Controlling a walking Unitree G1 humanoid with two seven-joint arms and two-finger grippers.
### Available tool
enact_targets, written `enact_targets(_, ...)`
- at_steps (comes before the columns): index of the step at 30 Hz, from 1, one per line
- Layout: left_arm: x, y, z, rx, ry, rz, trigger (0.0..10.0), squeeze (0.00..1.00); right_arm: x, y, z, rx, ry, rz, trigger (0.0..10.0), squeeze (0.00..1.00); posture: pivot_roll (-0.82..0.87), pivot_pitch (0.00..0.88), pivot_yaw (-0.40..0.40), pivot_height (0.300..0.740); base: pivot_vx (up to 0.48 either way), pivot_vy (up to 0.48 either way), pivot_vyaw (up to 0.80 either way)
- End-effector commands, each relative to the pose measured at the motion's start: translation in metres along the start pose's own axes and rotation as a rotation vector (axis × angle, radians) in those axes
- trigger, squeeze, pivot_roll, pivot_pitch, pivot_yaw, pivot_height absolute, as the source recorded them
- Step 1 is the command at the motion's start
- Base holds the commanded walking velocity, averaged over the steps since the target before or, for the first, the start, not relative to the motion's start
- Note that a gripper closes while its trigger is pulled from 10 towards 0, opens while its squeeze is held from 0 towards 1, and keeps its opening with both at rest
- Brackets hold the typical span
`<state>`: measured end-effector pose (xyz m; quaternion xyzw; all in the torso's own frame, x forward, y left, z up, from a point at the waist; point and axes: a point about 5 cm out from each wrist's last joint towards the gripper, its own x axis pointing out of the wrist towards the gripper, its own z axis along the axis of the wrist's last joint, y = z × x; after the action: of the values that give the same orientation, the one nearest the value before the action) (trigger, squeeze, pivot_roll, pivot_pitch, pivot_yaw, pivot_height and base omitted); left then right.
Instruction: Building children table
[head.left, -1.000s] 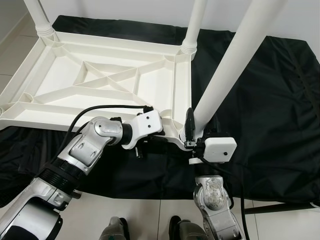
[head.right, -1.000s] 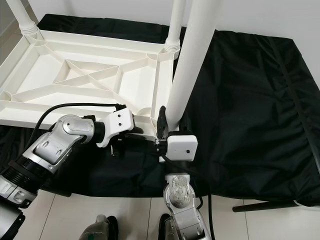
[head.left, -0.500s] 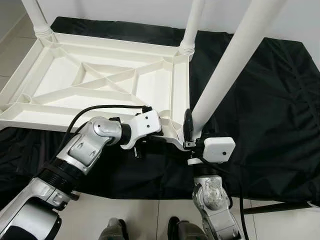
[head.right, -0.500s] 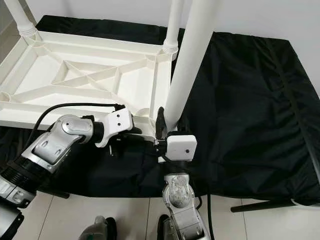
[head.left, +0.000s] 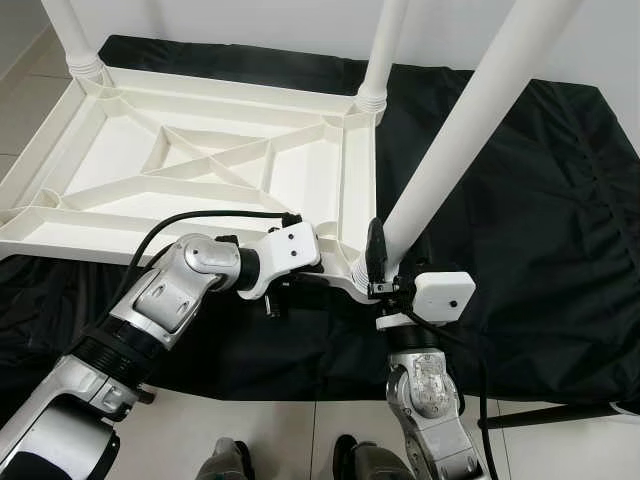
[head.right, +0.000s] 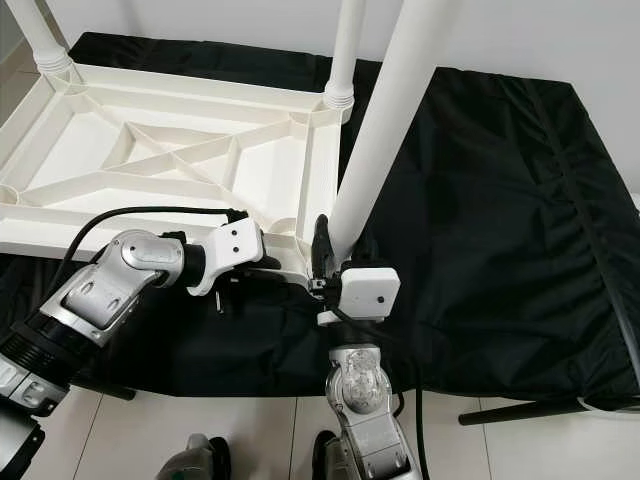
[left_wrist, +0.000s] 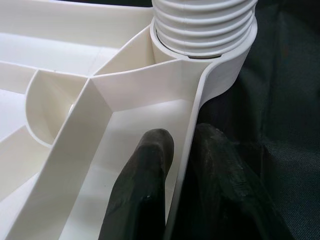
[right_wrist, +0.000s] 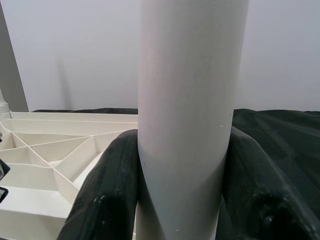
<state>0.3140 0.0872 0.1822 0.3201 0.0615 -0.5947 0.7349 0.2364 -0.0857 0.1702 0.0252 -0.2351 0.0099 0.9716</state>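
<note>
1. Both arms are built of silver metal segments with black joint rings.
2. A black cable (head.left: 190, 217) is looped along the left forearm.
3. White camera housings (head.left: 443, 295) are mounted at the wrists.
4. Long matte black fingers (left_wrist: 142, 195) are fitted.

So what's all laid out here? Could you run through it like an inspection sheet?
Surface: black cloth spread over a table on a tiled floor.
Job's things: white tabletop upside down, two far legs fitted; near leg in the corner socket.
Clutter: nothing seen.
Grippers: left gripper pinches the tabletop rim; right gripper clasps the near leg.
Cables: black cable along the left arm.
Surroundings: pale wall.
</note>
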Motion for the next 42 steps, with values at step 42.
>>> enact_targets(42, -0.024, 0.014, 0.024, 0.122, -0.031, -0.002, 10.0, 0.00, -0.064, -0.044, -0.102, -0.204, 0.649, -0.231, 10.0, 0.00, 0.03, 0.231, 0.013, 0.740, 0.000, 0.000, 0.00)
